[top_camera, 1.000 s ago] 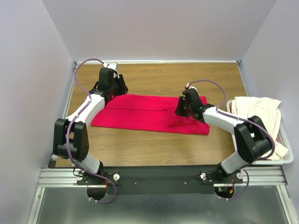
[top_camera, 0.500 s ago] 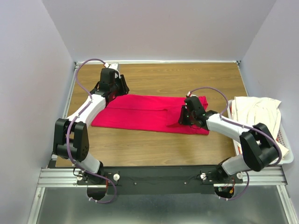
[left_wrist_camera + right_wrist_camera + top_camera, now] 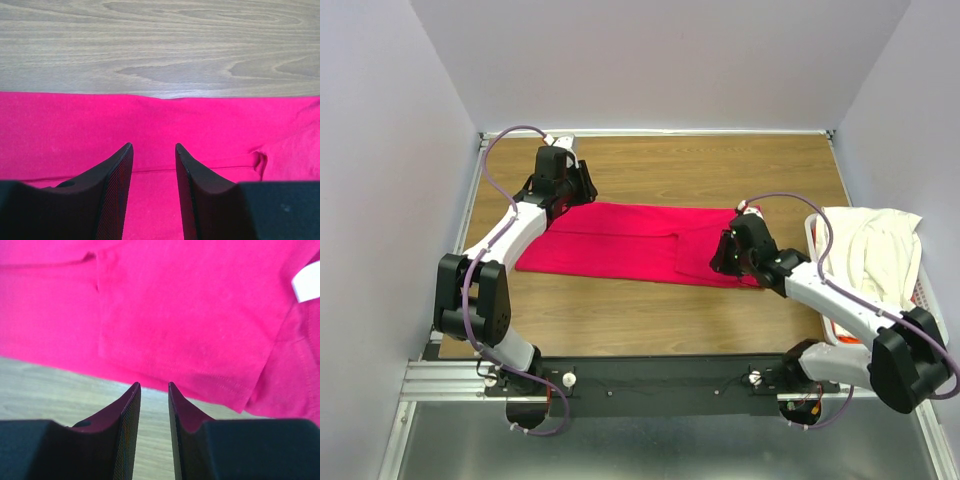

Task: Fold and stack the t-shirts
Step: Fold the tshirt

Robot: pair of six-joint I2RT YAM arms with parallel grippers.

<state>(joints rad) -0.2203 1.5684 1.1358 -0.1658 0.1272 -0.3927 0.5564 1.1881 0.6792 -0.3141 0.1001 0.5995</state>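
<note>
Folding the red t-shirt, flat at the middle of the table, seems in hand: left gripper half-open over its far-left corner, right gripper narrowly parted, empty, above its near-right hem. Next, both should pinch cloth.

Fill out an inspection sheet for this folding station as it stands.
Surface: brown wood-grain table, no marks seen.
Job's things: crimson-red cloth t-shirt lying flat mid-table, partly folded; cream-white cloth t-shirt crumpled in the basket.
Clutter: white plastic slatted laundry basket at the table's right edge; nothing else seen.
Grippers: left gripper fingers apart over the red shirt's far left part; right gripper fingers slightly apart at its near right hem; neither holds cloth.
Cables: purple cable looped above each arm.
Surroundings: pale lilac walls on three sides; metal rail at the near edge.
</note>
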